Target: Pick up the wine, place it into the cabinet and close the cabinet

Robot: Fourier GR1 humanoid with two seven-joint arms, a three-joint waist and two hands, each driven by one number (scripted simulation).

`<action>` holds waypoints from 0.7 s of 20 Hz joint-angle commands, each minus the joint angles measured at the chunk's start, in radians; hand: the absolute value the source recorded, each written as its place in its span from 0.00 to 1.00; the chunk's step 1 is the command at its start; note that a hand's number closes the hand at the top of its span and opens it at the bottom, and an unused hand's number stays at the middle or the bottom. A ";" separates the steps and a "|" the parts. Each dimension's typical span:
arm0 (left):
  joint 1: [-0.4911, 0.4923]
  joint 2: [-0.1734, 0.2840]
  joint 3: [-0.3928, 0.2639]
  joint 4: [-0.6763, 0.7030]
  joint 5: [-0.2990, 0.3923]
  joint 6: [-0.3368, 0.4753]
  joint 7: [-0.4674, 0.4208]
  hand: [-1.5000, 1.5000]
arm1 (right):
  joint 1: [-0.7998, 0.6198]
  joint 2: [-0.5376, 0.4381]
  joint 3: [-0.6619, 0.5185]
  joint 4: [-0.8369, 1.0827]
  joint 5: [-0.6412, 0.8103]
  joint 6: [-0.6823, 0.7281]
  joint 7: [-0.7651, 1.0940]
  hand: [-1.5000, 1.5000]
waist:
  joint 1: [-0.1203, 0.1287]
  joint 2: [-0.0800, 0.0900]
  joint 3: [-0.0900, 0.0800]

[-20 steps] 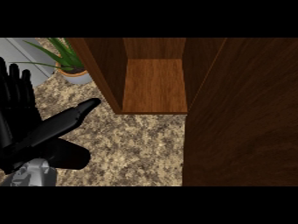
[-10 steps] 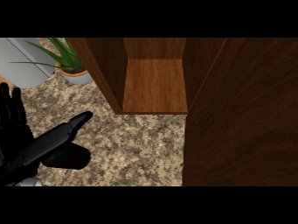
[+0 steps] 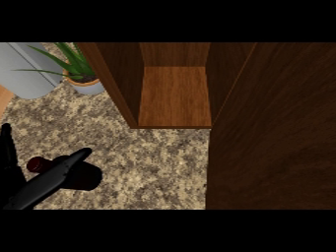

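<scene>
- Progress: early. The wine bottle stands on the speckled counter, not yet lifted. Picking it up, setting it in the cabinet and shutting the door are all left, as I judge it.
- My left hand: one, at the lower left edge of the view, fingers straight and pointing up, thumb stretched out across the bottle. It is spread wide and holds nothing; whether the thumb touches the bottle I cannot tell.
- My right hand: none in view.
- Wine bottle: one, dark red, standing upright at the lower left, just beside my hand and partly hidden by the thumb. It is well apart from the cabinet opening.
- Cabinet: one, brown wood, standing open with a bare shelf showing inside.
- Cabinet door: one, a large dark wood panel filling the right side of the view, swung open.
- Potted plant: one, green leaves in a pale pot, at the upper left beside the cabinet wall.
- Grey rounded object: one, at the top left; what it is I cannot tell.
</scene>
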 commanded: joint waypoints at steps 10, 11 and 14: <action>0.133 -0.011 0.123 0.181 0.251 -0.082 -0.304 0.00 | 0.017 0.019 0.020 -0.036 0.008 0.013 0.016 0.00 | -0.001 0.000 0.000; 0.126 0.005 0.130 0.126 0.218 -0.090 -0.215 0.00 | 0.067 0.059 0.091 -0.050 0.084 0.013 -0.011 0.00 | -0.001 0.000 0.000; 0.235 -0.012 0.049 0.209 0.298 -0.066 -0.413 0.00 | 0.079 0.046 0.046 -0.064 0.042 0.020 -0.012 0.00 | -0.001 0.000 0.000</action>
